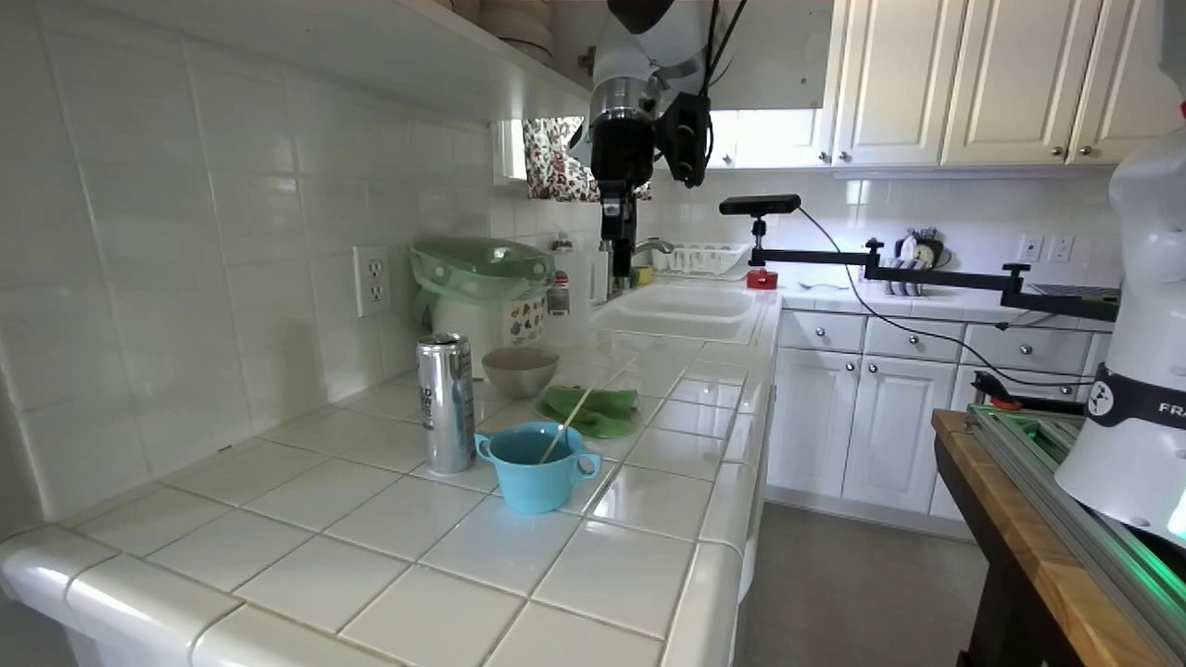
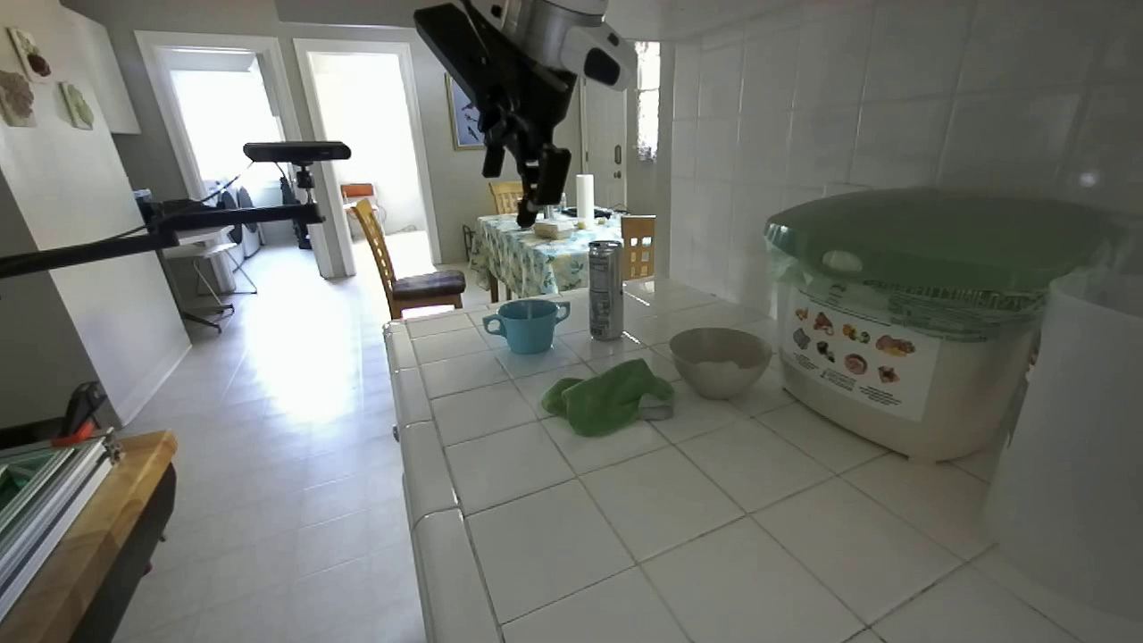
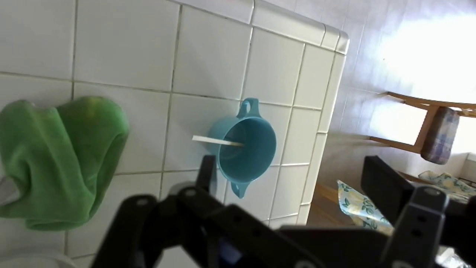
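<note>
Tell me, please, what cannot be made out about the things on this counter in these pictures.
Stick: lower end hidden by the blue cup in an exterior view.
Silver can: lettering too small to read in both exterior views.
Green cloth: cut off by the left edge in the wrist view.
Bowl: cut off by the bottom edge in the wrist view.
</note>
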Robot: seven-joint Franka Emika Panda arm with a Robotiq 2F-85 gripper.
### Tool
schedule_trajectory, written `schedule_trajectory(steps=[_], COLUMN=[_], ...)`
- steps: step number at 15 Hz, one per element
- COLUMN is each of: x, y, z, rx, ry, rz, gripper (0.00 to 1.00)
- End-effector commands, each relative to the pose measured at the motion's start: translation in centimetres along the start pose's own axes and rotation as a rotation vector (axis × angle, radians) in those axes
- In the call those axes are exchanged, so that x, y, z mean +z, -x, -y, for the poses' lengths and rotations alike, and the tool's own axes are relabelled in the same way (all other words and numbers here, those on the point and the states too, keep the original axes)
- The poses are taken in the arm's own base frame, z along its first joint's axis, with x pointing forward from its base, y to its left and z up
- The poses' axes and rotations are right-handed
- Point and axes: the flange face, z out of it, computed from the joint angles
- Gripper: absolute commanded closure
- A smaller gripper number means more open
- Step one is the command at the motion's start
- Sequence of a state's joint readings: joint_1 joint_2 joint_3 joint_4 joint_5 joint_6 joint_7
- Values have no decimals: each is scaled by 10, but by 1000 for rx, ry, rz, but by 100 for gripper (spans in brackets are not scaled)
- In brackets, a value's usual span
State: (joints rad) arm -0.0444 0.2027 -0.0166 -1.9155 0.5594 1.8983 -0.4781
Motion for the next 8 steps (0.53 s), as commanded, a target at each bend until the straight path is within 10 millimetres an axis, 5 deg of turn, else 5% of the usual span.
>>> schedule_trajectory(steps=[1,8], x=[3,52], y=[-2,-7], z=[-4,-14], rx=[28,40], ry=[33,24], rz=[-21,-5], gripper=[0,0])
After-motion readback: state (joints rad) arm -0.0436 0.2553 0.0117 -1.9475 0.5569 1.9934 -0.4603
